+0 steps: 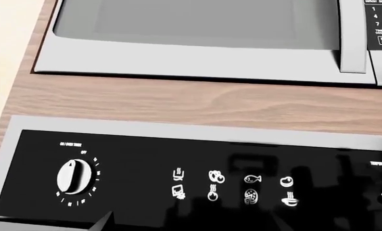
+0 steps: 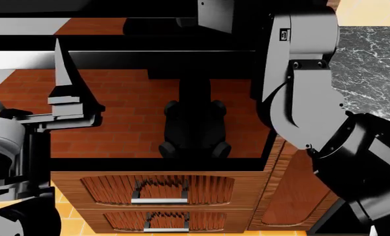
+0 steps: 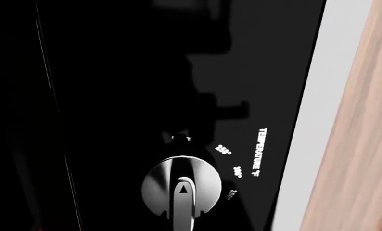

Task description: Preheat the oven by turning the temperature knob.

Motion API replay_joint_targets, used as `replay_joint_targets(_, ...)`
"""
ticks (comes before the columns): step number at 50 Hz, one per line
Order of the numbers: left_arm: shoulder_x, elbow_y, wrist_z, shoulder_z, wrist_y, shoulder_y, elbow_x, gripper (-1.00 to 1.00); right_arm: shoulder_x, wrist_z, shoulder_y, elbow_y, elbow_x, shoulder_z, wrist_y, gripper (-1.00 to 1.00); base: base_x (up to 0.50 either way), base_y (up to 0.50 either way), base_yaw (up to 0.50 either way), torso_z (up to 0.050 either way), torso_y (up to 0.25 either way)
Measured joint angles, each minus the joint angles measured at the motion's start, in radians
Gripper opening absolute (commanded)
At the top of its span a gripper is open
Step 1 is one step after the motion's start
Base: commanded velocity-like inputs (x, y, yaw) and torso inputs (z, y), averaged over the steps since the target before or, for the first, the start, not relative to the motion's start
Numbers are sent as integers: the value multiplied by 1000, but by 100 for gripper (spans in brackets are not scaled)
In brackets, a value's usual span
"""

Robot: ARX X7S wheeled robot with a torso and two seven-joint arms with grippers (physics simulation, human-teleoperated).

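The oven (image 2: 136, 113) fills the head view, its glossy black door reflecting brick floor and the robot. Its black control panel (image 1: 146, 163) carries a white timer knob (image 1: 73, 176) and cooking icons. The temperature knob (image 3: 181, 190) is white with a raised ridge, beside the marks 250, 300 and 350. Its arrow points at a small mark above those numbers. My right gripper (image 3: 183, 217) is shut on that ridge, with dark fingers tight on both sides. My left gripper (image 1: 191, 226) hangs open in front of the panel and holds nothing; only its fingertips (image 1: 104, 220) show.
A silver microwave (image 1: 197, 53) with a keypad sits above the oven, behind a light wood strip (image 1: 197, 98). Two ribbed wooden drawers (image 2: 159, 189) with metal handles lie below the oven door. A marble counter (image 2: 372, 64) is at the right. My right arm (image 2: 300, 83) rises in front of the oven's right edge.
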Motion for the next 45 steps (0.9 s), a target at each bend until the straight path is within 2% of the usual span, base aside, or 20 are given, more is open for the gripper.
replay_joint_targets(45,-13,5,-13,1,1,-2,-13,100,-45,67,-3,44,68,59,20,-100,2,0,2,0,0)
